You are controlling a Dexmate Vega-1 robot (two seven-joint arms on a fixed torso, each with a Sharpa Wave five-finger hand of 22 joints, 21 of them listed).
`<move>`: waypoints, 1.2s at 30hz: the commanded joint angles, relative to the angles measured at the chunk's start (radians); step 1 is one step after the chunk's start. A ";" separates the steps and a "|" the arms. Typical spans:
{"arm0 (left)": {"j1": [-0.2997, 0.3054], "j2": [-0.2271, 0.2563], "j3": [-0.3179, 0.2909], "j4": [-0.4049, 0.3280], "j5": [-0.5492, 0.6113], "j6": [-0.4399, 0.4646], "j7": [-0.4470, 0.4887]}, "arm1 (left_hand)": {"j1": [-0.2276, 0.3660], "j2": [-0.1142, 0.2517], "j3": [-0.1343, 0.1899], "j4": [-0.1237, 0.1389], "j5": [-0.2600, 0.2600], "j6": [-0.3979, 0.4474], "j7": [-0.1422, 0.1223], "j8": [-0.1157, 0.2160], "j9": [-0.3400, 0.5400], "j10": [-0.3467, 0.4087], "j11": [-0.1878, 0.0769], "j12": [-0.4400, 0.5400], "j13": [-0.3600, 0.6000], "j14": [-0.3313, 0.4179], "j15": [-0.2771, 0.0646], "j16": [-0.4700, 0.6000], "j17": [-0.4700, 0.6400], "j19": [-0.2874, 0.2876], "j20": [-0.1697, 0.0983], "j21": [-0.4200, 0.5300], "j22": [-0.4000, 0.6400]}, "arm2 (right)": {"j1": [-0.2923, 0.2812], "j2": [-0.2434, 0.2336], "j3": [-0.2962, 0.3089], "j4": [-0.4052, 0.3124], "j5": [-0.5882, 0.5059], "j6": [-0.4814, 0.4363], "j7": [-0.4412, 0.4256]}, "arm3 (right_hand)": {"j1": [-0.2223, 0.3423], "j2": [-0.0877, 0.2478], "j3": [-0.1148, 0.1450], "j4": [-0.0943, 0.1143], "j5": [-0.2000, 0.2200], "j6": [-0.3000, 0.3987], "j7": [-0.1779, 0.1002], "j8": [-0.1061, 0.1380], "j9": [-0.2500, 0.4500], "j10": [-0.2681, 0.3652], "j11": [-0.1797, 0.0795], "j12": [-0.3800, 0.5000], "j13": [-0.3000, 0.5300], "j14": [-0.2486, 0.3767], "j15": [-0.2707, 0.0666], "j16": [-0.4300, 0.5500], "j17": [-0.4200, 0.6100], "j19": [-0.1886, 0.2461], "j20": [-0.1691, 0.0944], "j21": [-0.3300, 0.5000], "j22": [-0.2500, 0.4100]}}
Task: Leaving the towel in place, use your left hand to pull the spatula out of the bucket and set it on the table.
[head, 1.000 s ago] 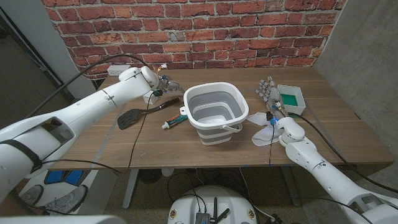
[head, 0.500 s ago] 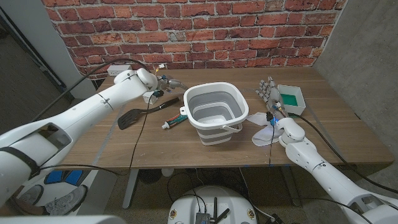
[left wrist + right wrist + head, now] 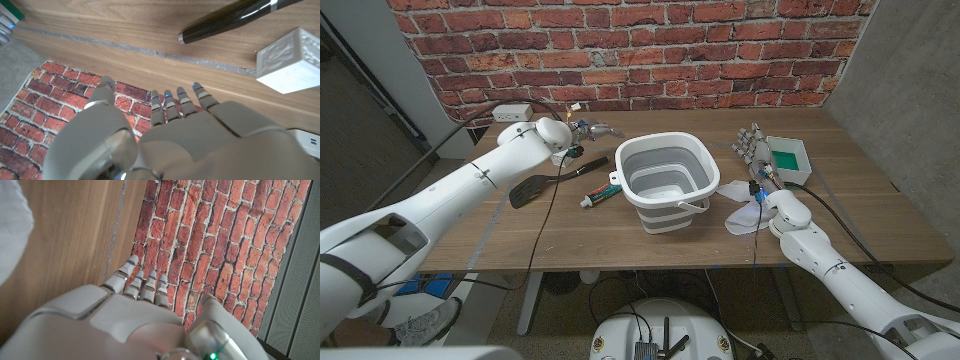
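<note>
The black spatula (image 3: pixel 542 184) lies on the table left of the grey-and-white bucket (image 3: pixel 666 182), its handle pointing toward the bucket's rim. My left hand (image 3: pixel 582 129) hovers behind the handle near the table's back, fingers apart and holding nothing. In the left wrist view the glossy spatula handle (image 3: pixel 225 19) lies beyond my left hand (image 3: pixel 170 135). A white towel (image 3: pixel 744 204) lies on the table right of the bucket, beside my right arm. My right hand (image 3: pixel 750 148) stands upright behind it, fingers straight and apart, and holds nothing.
A tube (image 3: pixel 601 194) lies against the bucket's left foot. A teal-lined white box (image 3: pixel 788 160) stands right of my right hand. A power strip (image 3: pixel 515 112) sits at the back left. A small white cube (image 3: pixel 292 60) rests near the spatula handle.
My left hand has risen a little. The spatula, bucket, towel and right hand have not moved.
</note>
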 commanded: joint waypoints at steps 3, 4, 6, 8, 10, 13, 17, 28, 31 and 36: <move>0.137 -0.014 -0.104 -0.029 -0.019 -0.141 0.191 | -0.006 0.006 0.005 -0.004 0.001 0.035 -0.001 0.014 -0.001 0.025 -0.005 0.010 -0.001 0.017 -0.003 0.003 0.004 0.022 -0.007 0.006 0.003 | 0.007 -0.030 0.001 -0.011 -0.013 -0.009 0.018 | -0.008 0.028 0.004 -0.001 -0.004 0.005 0.001 0.003 0.003 0.008 0.004 0.006 0.003 0.003 -0.007 0.003 0.002 0.006 -0.009 0.004 0.002; 0.145 -0.016 -0.110 -0.029 -0.022 -0.149 0.200 | -0.006 0.007 0.006 -0.005 0.001 0.037 -0.002 0.013 -0.001 0.028 -0.008 0.010 -0.001 0.024 -0.008 0.005 0.004 0.026 -0.010 0.007 0.003 | 0.010 -0.029 0.001 -0.007 -0.014 -0.007 0.021 | -0.008 0.028 0.004 -0.001 -0.004 0.005 0.001 0.003 0.003 0.007 0.004 0.006 0.003 0.003 -0.008 0.003 0.002 0.005 -0.008 0.003 0.002; 0.166 -0.023 -0.126 -0.026 -0.028 -0.179 0.226 | -0.006 0.008 0.006 -0.005 0.001 0.038 -0.002 0.012 -0.001 0.030 -0.009 0.011 -0.001 0.026 -0.009 0.005 0.004 0.029 -0.015 0.007 0.003 | 0.016 -0.028 -0.001 0.002 -0.014 -0.002 0.029 | -0.008 0.028 0.004 -0.001 -0.005 0.004 0.001 0.003 0.003 0.008 0.004 0.006 0.003 0.002 -0.009 0.003 0.002 0.005 -0.010 0.003 0.002; 0.176 -0.024 -0.138 -0.020 -0.044 -0.202 0.223 | -0.007 0.010 0.006 -0.006 0.001 0.042 -0.001 0.013 -0.001 0.036 -0.008 0.012 -0.001 0.030 -0.010 0.004 0.004 0.032 -0.018 0.007 0.003 | 0.022 -0.024 -0.002 0.012 -0.012 0.004 0.038 | -0.008 0.028 0.005 -0.001 -0.005 0.003 0.003 0.002 0.003 0.008 0.004 0.006 0.003 0.001 -0.009 0.002 0.002 0.004 -0.011 0.003 0.002; 0.199 -0.031 -0.161 -0.016 -0.061 -0.239 0.245 | -0.007 0.011 0.007 -0.007 0.001 0.042 -0.002 0.012 -0.001 0.034 -0.007 0.010 -0.001 0.029 -0.010 0.003 0.004 0.033 -0.019 0.007 0.003 | 0.030 -0.025 -0.004 0.018 -0.010 0.003 0.048 | -0.008 0.028 0.005 -0.002 -0.005 0.002 0.003 0.002 0.003 0.008 0.004 0.006 0.003 0.000 -0.009 0.002 0.002 0.003 -0.012 0.003 0.002; 0.227 -0.030 -0.179 -0.017 -0.061 -0.287 0.275 | -0.004 0.018 0.011 -0.008 0.002 0.047 -0.003 0.012 -0.001 0.030 -0.004 0.007 -0.001 0.027 -0.009 0.000 0.004 0.035 -0.022 0.006 0.003 | 0.042 -0.024 -0.006 0.032 -0.007 0.002 0.063 | -0.008 0.027 0.005 -0.002 -0.005 -0.007 0.005 -0.002 0.002 0.002 0.005 0.004 0.003 -0.005 -0.009 0.000 0.001 0.000 -0.013 0.001 0.002; 0.261 -0.031 -0.198 -0.021 -0.061 -0.335 0.307 | -0.002 0.024 0.014 -0.009 0.002 0.047 -0.003 0.010 -0.001 0.029 -0.005 0.006 -0.001 0.028 -0.009 -0.001 0.004 0.045 -0.030 0.008 0.002 | 0.060 -0.022 -0.012 0.054 -0.006 0.005 0.085 | -0.008 0.026 0.005 -0.002 -0.005 -0.014 0.004 -0.004 0.002 -0.004 0.004 0.002 0.002 -0.009 -0.010 -0.001 0.002 -0.005 -0.014 0.000 0.002; 0.346 -0.061 -0.243 0.014 -0.046 -0.498 0.410 | -0.007 0.031 0.015 -0.009 -0.001 0.052 0.000 0.007 -0.001 0.032 -0.004 0.004 -0.001 0.038 -0.011 -0.001 0.004 0.070 -0.049 0.011 0.002 | 0.075 -0.020 -0.018 0.074 -0.008 0.013 0.104 | -0.010 0.026 0.005 -0.001 -0.006 -0.030 0.004 -0.007 0.002 -0.011 0.007 0.000 0.002 -0.011 -0.012 -0.001 0.002 -0.003 -0.024 0.002 0.001; 0.361 -0.081 -0.251 0.038 -0.047 -0.547 0.431 | -0.009 0.033 0.016 -0.009 -0.001 0.052 0.001 0.006 0.000 0.032 -0.005 0.004 -0.001 0.038 -0.012 -0.002 0.004 0.078 -0.051 0.013 0.003 | 0.078 -0.022 -0.021 0.075 -0.012 0.007 0.103 | -0.010 0.026 0.005 -0.001 -0.006 -0.032 0.005 -0.007 0.002 -0.013 0.006 0.000 0.002 -0.010 -0.012 -0.001 0.002 -0.002 -0.025 0.002 0.001; 0.382 -0.107 -0.264 0.074 -0.066 -0.604 0.444 | -0.016 0.042 0.019 -0.007 -0.002 0.067 0.006 0.009 0.000 0.025 -0.005 -0.001 0.000 0.032 -0.014 -0.006 0.004 0.089 -0.065 0.011 0.003 | 0.079 -0.023 -0.024 0.076 -0.016 0.004 0.101 | -0.010 0.026 0.005 -0.001 -0.006 -0.032 0.006 -0.006 0.002 -0.013 0.008 0.001 0.002 -0.010 -0.013 0.000 0.002 -0.001 -0.026 0.002 0.001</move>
